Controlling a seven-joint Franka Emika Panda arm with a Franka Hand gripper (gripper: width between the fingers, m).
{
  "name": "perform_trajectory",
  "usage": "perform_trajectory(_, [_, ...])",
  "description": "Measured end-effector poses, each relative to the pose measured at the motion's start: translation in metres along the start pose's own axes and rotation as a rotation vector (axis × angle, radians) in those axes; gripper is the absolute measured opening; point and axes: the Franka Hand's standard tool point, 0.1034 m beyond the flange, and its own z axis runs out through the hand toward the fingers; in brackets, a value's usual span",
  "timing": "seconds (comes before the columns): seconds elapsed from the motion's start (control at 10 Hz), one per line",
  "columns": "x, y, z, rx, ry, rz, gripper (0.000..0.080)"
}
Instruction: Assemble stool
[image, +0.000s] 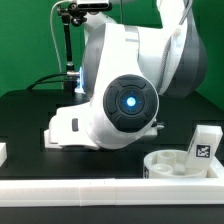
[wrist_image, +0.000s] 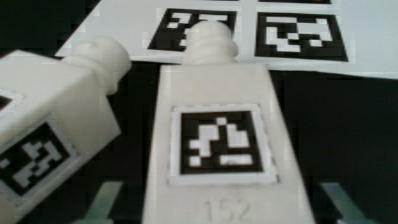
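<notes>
The arm (image: 125, 100) was bent low over the desk (image: 25, 115), its claw (wrist_image: 217, 205) clamped on a tagged leg (wrist_image: 217, 130) (a second leg (wrist_image: 54, 110) lay just beside it).

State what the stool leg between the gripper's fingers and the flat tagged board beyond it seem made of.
The held leg: likely white plastic, smooth matte finish; crisp, straight edges and a one-piece peg suggest it. The marker board: thin, flat, white with printed tags; card or plastic sheet, cannot tell which.

One leg (wrist_image: 217, 125) lies beside a second leg (wrist_image: 50, 115), the marker board (wrist_image: 231, 30) beyond both; the seat (image: 178, 166) sits behind the rail (image: 90, 192).
</notes>
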Motion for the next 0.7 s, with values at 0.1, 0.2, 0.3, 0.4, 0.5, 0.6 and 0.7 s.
perform_trajectory(0.1, [-0.006,-0.002,-0.015,-0.001,0.011,0.000,0.0337])
perform_trajectory(0.2, [-0.014,-0.005,-0.031,0.004,0.031,0.004,0.0337])
perform_trajectory(0.3, [-0.023,-0.008,-0.045,0.022,0.046,0.011,0.0338])
perform_trajectory(0.4, [-0.031,-0.009,-0.053,0.024,0.053,0.012,0.0338])
perform_trajectory(0.5, [-0.033,-0.008,-0.060,0.023,0.079,0.012,0.0338])
perform_trajectory(0.6, [-0.028,-0.007,-0.059,0.020,0.107,0.012,0.0338])
perform_trajectory(0.7, [-0.024,-0.007,-0.061,0.018,0.127,0.012,0.0338])
